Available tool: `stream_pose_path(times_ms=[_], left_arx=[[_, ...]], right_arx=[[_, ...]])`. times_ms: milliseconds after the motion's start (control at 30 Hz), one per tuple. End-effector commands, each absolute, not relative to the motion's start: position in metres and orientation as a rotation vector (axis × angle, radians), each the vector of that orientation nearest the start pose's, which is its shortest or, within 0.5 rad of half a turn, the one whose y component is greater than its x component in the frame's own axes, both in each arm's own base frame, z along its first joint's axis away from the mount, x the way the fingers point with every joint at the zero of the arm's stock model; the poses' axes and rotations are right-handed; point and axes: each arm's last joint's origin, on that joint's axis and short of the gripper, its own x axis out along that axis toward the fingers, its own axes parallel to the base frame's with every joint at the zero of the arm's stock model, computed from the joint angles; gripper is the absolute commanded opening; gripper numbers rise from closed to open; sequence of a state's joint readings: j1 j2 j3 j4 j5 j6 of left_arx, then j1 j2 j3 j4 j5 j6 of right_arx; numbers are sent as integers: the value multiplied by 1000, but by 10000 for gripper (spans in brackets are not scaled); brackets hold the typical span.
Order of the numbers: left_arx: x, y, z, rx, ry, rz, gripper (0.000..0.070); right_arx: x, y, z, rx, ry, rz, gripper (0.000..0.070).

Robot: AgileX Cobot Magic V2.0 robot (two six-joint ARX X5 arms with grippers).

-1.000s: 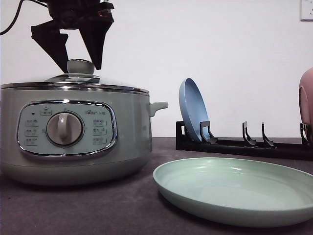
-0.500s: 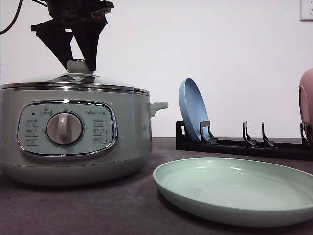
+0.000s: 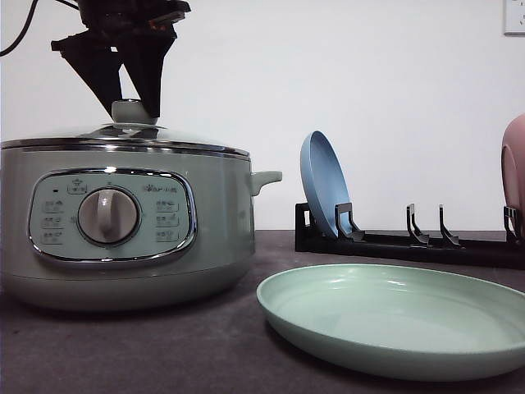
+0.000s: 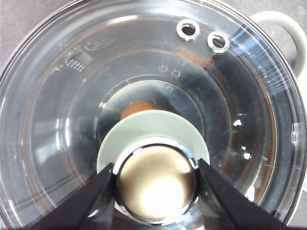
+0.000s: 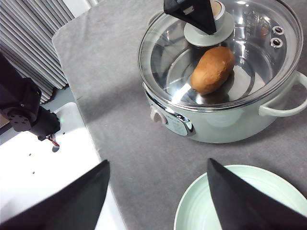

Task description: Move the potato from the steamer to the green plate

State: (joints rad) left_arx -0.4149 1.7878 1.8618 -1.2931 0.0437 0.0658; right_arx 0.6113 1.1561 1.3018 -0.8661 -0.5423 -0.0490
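**Pale greens, one orange-brown potato, grey cloth**

The steamer point(image 3: 123, 230) was pale sage green with a chrome rim, its dial panel point(image 3: 111, 215) a lighter mint framed in chrome. The lid point(image 5: 225, 52) was clear glass; its knob point(image 4: 156, 179) showed a brassy, shiny top on a sage-green base. The potato point(image 5: 212, 69) was orange-brown. The green plate point(image 3: 394, 316) was glossy mint. In the black rack point(image 3: 410, 242) stood a blue plate point(image 3: 324, 185) and a pink plate point(image 3: 514, 168). The tablecloth point(image 5: 115, 124) was plain grey, the wall point(image 3: 385, 82) white. Both grippers' fingers point(image 5: 72, 201) were black.
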Motion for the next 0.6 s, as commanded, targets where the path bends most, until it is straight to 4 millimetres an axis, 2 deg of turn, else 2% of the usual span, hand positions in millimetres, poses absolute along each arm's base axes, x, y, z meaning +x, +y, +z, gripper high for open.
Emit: stream_pose_path(times_ms=[0,300,433,567], left_arx=[[321,-144,357,279,1183,-439,0],[315,-138,398,255,1064,-437,0],[310,-126,412,255,1026,-384,0],[305,-105,423,242,999,-304,0]], right_arx=[[171,139,383,-79,709,1129,402],[171,139,383,-79,708,1129,402],[171,139,383,-78,709,1129,402],[171,139,383,-78,708,1129,402]])
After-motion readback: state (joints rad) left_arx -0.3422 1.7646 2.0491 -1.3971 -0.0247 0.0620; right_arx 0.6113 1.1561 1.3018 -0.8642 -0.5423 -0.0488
